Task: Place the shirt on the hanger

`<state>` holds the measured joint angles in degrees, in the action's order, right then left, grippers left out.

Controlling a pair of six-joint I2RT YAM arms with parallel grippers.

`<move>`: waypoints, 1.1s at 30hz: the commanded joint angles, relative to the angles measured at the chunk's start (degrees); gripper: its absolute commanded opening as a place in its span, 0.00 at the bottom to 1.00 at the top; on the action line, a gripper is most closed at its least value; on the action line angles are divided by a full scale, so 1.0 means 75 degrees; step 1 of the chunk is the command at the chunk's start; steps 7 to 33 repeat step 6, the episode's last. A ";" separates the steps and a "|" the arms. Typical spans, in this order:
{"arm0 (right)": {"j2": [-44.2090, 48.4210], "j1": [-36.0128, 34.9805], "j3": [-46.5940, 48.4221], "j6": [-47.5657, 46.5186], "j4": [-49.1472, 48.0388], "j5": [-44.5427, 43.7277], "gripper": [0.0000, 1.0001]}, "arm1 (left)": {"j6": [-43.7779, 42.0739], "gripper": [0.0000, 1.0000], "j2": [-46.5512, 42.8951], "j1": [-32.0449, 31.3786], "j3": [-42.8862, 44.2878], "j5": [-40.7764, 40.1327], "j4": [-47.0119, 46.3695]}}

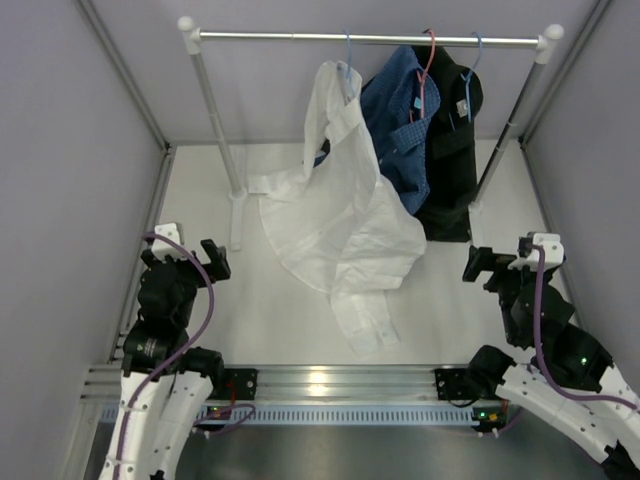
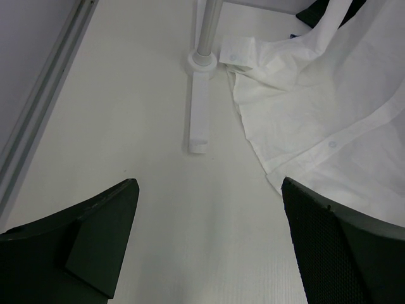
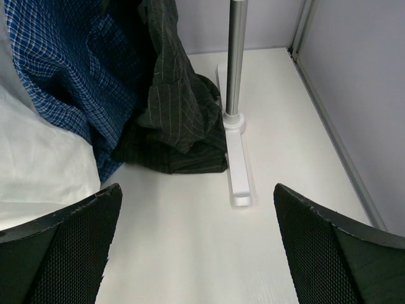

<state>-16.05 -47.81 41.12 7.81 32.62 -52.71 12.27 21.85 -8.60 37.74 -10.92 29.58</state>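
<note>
The white shirt (image 1: 340, 220) hangs by its collar at the thin light-blue hanger (image 1: 347, 58), which is hooked on the rail. Its lower part and one sleeve spread over the white table. Most of the hanger is hidden in the cloth. My left gripper (image 1: 215, 260) hovers open near the table's left side, clear of the shirt. In the left wrist view this gripper (image 2: 209, 183) holds nothing, and the shirt's hem (image 2: 316, 95) lies ahead to its right. My right gripper (image 1: 480, 265) stands open at the right. Nothing lies between that gripper's (image 3: 197, 189) fingers, and the shirt's edge (image 3: 31, 164) shows at its left.
A blue checked shirt (image 1: 405, 120) on a red hanger (image 1: 428, 55) and a black garment (image 1: 450, 150) on a blue hanger (image 1: 476, 48) share the rail (image 1: 250, 36). The rack's posts stand on white feet (image 2: 199, 120) (image 3: 235, 164). Grey walls close in left, right and back.
</note>
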 commanded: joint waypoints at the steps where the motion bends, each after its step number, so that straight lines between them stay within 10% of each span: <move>1: -0.0098 0.0023 0.0060 0.0153 -0.0014 -0.0109 1.00 | -0.0054 0.98 -0.0124 -0.0072 -0.0051 0.0120 -0.0417; 33: -0.0297 0.0035 0.0095 0.0212 0.0033 -0.0168 1.00 | -0.0066 0.98 -0.0170 -0.0107 -0.0063 0.0155 -0.0429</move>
